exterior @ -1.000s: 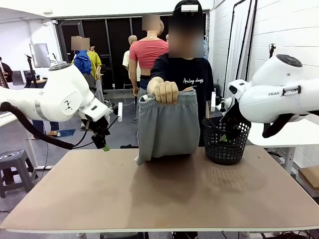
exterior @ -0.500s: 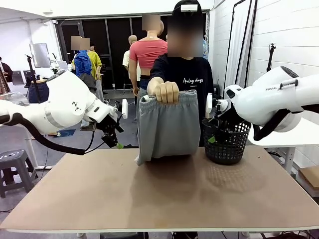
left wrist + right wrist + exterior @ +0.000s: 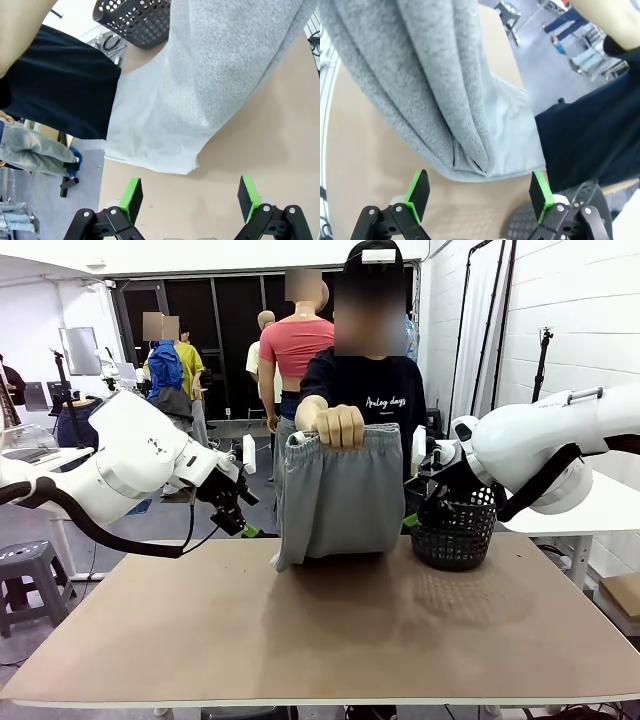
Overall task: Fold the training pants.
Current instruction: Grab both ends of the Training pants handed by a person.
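A person's hand holds the light grey training pants up by the gathered waistband at the far edge of the table, the lower part hanging above the tabletop. My left gripper is open just left of the hanging pants; in the left wrist view its green pads frame the pants' lower corner above the table. My right gripper is open just right of the pants, in front of the basket; in the right wrist view the folded grey cloth hangs ahead of its pads.
A black mesh basket stands at the far right of the brown table, right behind my right gripper. The person in a dark shirt stands at the far edge behind the pants.
Both arms have swung inward toward the hanging pants, the left gripper moving right, the right gripper moving left past the basket. The person's hand and the pants stay as they were.
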Controlling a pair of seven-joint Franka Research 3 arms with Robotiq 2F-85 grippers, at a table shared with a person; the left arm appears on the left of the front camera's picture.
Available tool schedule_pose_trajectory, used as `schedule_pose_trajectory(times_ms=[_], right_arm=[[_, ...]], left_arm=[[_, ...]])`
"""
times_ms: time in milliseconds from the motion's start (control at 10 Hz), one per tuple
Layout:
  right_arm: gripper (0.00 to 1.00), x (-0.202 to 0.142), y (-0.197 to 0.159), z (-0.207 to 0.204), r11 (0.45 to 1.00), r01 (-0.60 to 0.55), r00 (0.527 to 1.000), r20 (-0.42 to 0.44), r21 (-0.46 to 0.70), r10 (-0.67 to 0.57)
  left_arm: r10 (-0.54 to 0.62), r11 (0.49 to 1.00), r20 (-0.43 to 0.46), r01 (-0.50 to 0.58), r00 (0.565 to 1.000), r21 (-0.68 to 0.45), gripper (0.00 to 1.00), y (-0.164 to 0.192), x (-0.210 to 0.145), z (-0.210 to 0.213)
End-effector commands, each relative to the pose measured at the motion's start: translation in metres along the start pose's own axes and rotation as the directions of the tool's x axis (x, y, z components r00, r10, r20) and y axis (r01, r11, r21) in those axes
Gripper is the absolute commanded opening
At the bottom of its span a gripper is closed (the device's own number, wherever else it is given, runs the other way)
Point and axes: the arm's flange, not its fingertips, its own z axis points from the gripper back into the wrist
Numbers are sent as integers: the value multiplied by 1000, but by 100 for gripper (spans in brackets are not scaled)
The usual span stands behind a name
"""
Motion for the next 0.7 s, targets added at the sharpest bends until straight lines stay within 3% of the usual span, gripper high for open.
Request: schedule_pose_trajectory(times_ms=[0,600], right_arm=[[100,-20,3,-9,999,1,995,97,34,-4],[100,-14,5,-20,998,38,966,256,44,-48]], left_arm=[[-13,1000,61,13,998,-9,100,12,-8,-5],[13,998,310,6,951,-62,100,9,3,-28]])
